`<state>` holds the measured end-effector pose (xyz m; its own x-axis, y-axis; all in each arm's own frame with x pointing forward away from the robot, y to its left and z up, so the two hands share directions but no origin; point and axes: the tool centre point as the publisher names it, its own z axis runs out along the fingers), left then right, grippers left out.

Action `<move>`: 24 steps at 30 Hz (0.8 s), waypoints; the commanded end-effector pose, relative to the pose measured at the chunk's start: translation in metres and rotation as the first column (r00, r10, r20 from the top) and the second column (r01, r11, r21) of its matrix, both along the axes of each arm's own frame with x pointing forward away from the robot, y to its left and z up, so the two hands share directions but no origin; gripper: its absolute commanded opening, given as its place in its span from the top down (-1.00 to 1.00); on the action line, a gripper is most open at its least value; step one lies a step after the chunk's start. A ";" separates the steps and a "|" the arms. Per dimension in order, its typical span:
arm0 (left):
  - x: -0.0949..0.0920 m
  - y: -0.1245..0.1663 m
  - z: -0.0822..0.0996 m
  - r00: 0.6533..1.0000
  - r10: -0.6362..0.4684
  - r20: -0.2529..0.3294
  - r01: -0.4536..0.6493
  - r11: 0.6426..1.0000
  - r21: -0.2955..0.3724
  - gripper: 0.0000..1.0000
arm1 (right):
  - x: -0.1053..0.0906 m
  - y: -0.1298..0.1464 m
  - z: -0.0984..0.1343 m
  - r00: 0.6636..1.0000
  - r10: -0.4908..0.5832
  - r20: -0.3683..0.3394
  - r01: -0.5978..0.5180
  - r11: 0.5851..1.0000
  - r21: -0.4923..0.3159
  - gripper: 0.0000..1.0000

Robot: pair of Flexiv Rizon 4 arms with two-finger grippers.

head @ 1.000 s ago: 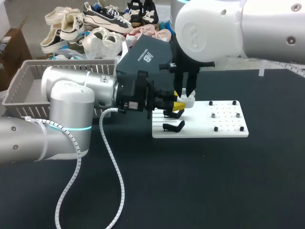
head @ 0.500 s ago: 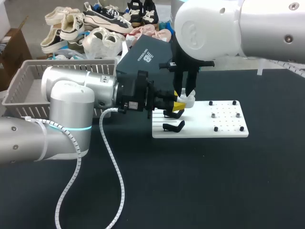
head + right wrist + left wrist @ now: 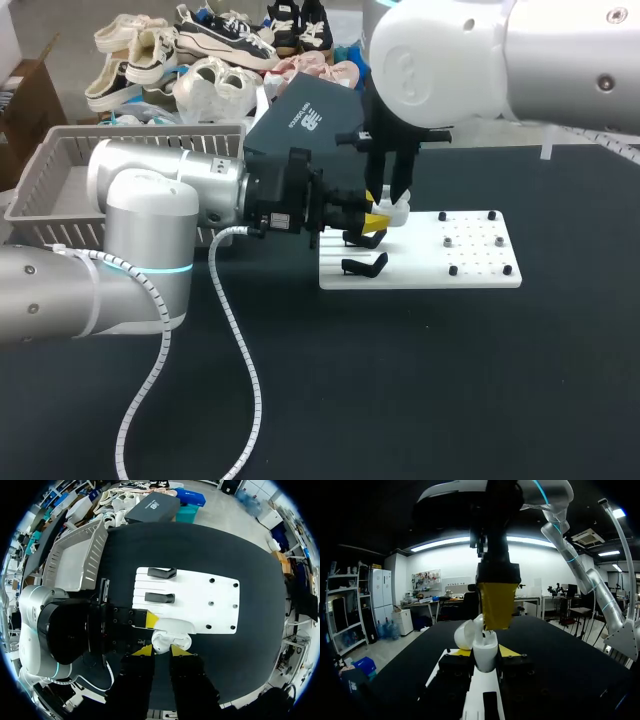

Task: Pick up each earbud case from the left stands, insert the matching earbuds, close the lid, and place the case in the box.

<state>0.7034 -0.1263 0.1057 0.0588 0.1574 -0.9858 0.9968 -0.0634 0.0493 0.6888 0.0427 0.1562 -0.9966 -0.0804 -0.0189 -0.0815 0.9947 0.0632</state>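
Just one earbud case [image 3: 484, 652], two black stands [image 3: 161, 573].

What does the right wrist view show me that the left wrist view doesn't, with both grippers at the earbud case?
Only the right wrist view shows the layout from above: the white board with its two black stands, and the grey basket off to one side of it. Only the left wrist view shows the earbud case side-on, lid hinged open, with the right gripper above it pointing down at its opening. Both show the left gripper shut on the case and the right gripper close over it.
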 end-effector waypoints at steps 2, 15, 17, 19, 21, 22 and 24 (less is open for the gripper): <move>0.002 0.000 0.000 1.000 -0.003 0.001 0.003 1.000 -0.001 1.00 | -0.001 -0.002 -0.003 1.000 -0.004 0.002 0.004 1.000 0.000 1.00; 0.002 0.000 0.000 1.000 -0.003 0.001 0.003 1.000 -0.001 1.00 | -0.001 -0.004 -0.007 1.000 -0.015 -0.006 0.015 1.000 -0.005 1.00; 0.002 0.000 0.000 1.000 -0.003 0.001 0.003 1.000 -0.001 1.00 | -0.001 -0.004 -0.007 1.000 -0.016 -0.006 0.016 1.000 -0.007 1.00; 0.002 0.000 0.000 1.000 -0.003 0.001 0.003 1.000 -0.001 1.00 | -0.001 -0.003 -0.007 1.000 -0.016 -0.006 0.016 1.000 -0.009 0.70; 0.002 0.000 0.000 1.000 -0.003 0.001 0.003 1.000 -0.001 1.00 | -0.001 -0.002 -0.008 1.000 -0.016 -0.007 0.016 1.000 -0.010 0.51; 0.002 0.000 0.000 1.000 -0.003 0.001 0.003 1.000 -0.001 1.00 | -0.001 -0.002 -0.008 1.000 -0.016 -0.008 0.016 1.000 -0.010 0.45; 0.002 0.000 0.000 1.000 -0.003 0.001 0.003 1.000 -0.001 1.00 | -0.001 -0.001 -0.008 1.000 -0.016 -0.008 0.015 1.000 -0.010 0.35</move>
